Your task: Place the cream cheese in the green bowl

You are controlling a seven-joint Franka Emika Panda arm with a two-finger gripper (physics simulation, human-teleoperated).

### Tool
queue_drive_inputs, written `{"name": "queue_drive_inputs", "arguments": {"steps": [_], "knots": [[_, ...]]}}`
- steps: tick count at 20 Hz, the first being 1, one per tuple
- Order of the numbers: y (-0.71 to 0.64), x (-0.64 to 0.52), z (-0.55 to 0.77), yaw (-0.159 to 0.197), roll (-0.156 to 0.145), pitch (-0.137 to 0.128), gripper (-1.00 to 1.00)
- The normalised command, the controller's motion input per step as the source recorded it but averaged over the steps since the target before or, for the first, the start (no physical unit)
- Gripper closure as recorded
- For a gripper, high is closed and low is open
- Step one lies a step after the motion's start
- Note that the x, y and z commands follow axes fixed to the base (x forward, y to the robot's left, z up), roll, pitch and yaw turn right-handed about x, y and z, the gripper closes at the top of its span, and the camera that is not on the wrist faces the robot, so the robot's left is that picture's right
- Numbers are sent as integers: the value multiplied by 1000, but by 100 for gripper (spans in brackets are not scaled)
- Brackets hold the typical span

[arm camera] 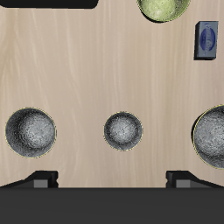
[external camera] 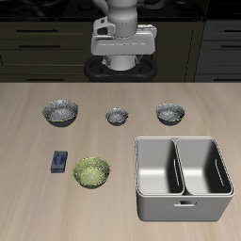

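Observation:
The cream cheese (external camera: 60, 161) is a small dark blue box lying flat on the table near the front edge; it also shows in the wrist view (arm camera: 206, 39). The green bowl (external camera: 92, 171) stands right beside it, apart from it and empty; only part of it shows in the wrist view (arm camera: 163, 7). My gripper (external camera: 122, 58) hangs high above the table's back edge, far from both. In the wrist view the gripper (arm camera: 112, 180) has its fingertips (arm camera: 39, 180) wide apart and holds nothing.
Three grey metallic bowls (external camera: 59, 113) (external camera: 117, 116) (external camera: 170, 113) stand in a row farther back; they show in the wrist view too (arm camera: 31, 131) (arm camera: 123, 130) (arm camera: 213, 136). A grey two-compartment bin (external camera: 184, 198) stands near the front edge.

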Motion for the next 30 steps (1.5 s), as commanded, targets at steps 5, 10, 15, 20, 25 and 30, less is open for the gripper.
{"name": "queue_drive_inputs", "arguments": {"steps": [5, 10, 15, 20, 25, 30], "knots": [[-141, 80, 58, -5, 33, 6, -100], [-203, 124, 57, 14, -33, -20, -100], [-390, 251, 47, -27, -54, 6, -100], [-318, 287, 36, -4, -41, -1, -100], [-292, 351, 59, 21, 7, 21, -100], [-324, 349, 135, 21, -6, 2, -100]]}}
